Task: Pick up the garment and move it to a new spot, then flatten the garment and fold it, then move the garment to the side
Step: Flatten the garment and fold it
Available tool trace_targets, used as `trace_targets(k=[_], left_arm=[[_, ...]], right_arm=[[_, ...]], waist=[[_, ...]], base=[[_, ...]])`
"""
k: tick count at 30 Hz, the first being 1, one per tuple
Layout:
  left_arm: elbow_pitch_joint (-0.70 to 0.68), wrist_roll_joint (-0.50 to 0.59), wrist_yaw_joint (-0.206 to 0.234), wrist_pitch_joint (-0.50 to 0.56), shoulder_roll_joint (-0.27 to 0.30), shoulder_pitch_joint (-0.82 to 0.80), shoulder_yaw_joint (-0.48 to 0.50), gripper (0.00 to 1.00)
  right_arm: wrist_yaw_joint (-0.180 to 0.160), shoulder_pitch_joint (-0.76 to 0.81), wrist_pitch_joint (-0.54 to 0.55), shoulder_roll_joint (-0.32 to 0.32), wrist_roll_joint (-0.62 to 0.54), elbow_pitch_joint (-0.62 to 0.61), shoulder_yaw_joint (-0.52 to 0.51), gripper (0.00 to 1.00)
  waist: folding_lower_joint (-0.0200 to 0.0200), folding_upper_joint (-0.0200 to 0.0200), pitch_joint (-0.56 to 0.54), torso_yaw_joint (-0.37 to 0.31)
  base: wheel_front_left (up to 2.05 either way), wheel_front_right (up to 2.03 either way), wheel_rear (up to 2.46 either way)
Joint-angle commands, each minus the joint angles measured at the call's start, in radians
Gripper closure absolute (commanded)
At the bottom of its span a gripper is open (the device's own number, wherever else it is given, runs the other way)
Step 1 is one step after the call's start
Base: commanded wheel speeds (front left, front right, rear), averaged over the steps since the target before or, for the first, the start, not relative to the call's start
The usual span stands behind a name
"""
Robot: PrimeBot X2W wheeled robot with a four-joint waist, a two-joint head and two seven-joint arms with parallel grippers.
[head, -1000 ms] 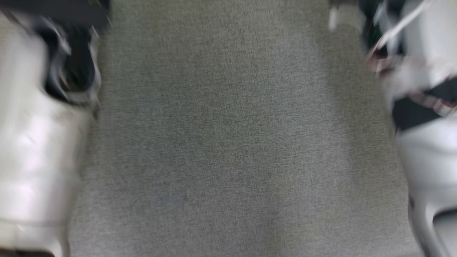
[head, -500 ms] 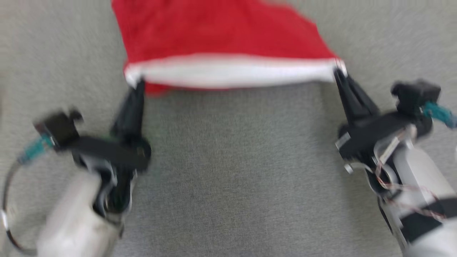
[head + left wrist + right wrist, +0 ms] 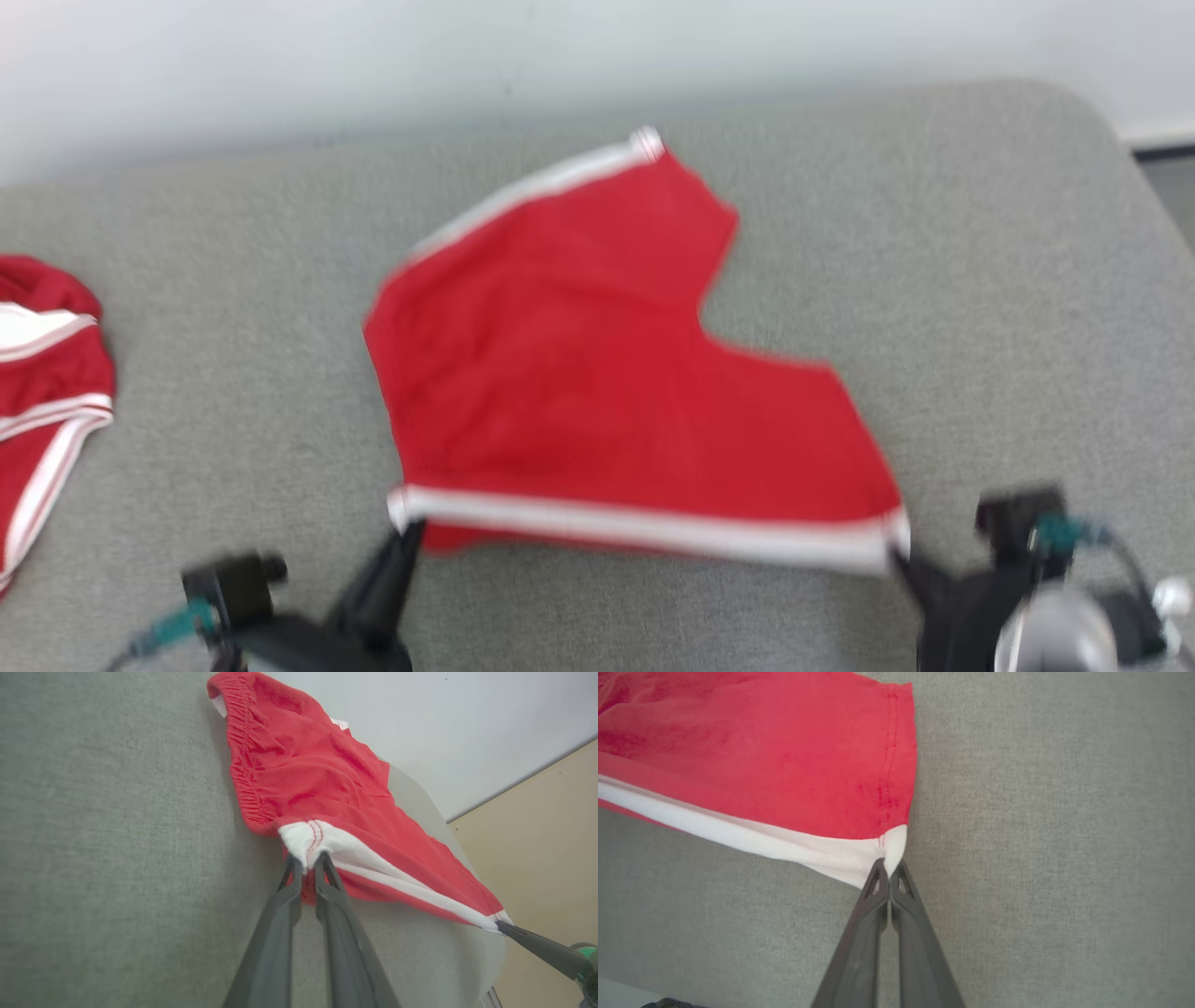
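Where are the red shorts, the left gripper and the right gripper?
red shorts [image 3: 579, 373], head view, middle of the red fabric.
left gripper [image 3: 307, 859], left wrist view, between fingertips pinching one white band corner.
right gripper [image 3: 888, 868], right wrist view, between fingertips pinching the other white band corner.

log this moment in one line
left gripper: shut on red shorts, white edge | right gripper: shut on same edge | shorts: spread over grey surface
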Motion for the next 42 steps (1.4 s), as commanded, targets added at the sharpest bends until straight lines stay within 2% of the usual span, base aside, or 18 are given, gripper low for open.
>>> trace_targets(k=[1,5,11,14,18,22,24,25,27,35,42], left_arm=[[-0.013,0.011,0.013,0.004,0.015,0.031,-0.004,1.00],[-0.088,-0.003,0.062,0.045,0.047,0.131,-0.026,1.00],[-0.185,0.023,0.137,0.101,0.098,0.249,-0.075,1.00],[-0.240,0.032,0.161,0.107,0.104,0.272,-0.084,1.00],[-0.277,0.024,0.175,0.119,0.084,0.238,-0.081,1.00],[-0.265,0.039,0.190,0.136,0.054,0.149,-0.076,1.00],[-0.225,0.050,0.197,0.141,0.031,0.077,-0.066,1.00],[-0.225,0.050,0.197,0.141,0.031,0.077,-0.066,1.00],[-0.192,0.061,0.205,0.137,0.008,0.027,-0.064,1.00],[-0.057,0.078,0.221,0.122,-0.085,-0.106,-0.067,1.00],[0.018,0.101,0.212,0.129,-0.145,-0.216,-0.084,1.00]], right_arm=[[-0.003,0.036,0.024,0.005,-0.007,-0.011,-0.006,1.00],[-0.003,0.177,0.165,0.026,0.003,-0.087,-0.022,1.00],[-0.003,0.316,0.315,0.059,-0.002,-0.205,-0.087,1.00],[-0.003,0.318,0.340,0.054,-0.012,-0.255,-0.105,1.00],[-0.003,0.229,0.307,0.004,-0.032,-0.258,-0.090,1.00],[-0.003,0.067,0.250,-0.071,-0.024,-0.182,-0.041,1.00],[-0.003,-0.065,0.208,-0.119,-0.006,-0.087,0.010,1.00],[-0.003,-0.065,0.208,-0.119,-0.006,-0.087,0.010,1.00],[-0.003,-0.162,0.169,-0.141,0.001,-0.009,0.044,1.00],[-0.003,-0.466,-0.028,-0.131,0.024,0.340,0.153,1.00],[-0.003,-0.668,-0.170,-0.128,-0.020,0.576,0.176,1.00]], waist=[[0.0003,0.0002,-0.057,0.005],[0.0003,0.0002,-0.079,0.012],[0.0003,0.0002,-0.111,0.020],[0.0003,0.0002,-0.115,0.029],[0.0003,0.0002,-0.108,0.050],[0.0003,0.0002,-0.088,0.078],[0.0003,0.0002,-0.069,0.098],[0.0003,0.0002,-0.069,0.098],[0.0003,0.0002,-0.054,0.112],[0.0003,0.0002,-0.016,0.180],[0.0003,0.0002,0.035,0.241]], base=[[0.00,0.00,0.00],[0.00,0.00,0.00],[0.00,0.00,0.00],[0.00,0.00,0.00],[0.00,0.00,0.00],[0.00,0.00,0.00],[0.00,0.00,0.00],[0.00,0.00,0.00],[0.00,0.00,0.00],[0.00,0.00,0.00],[0.00,0.00,0.00]])
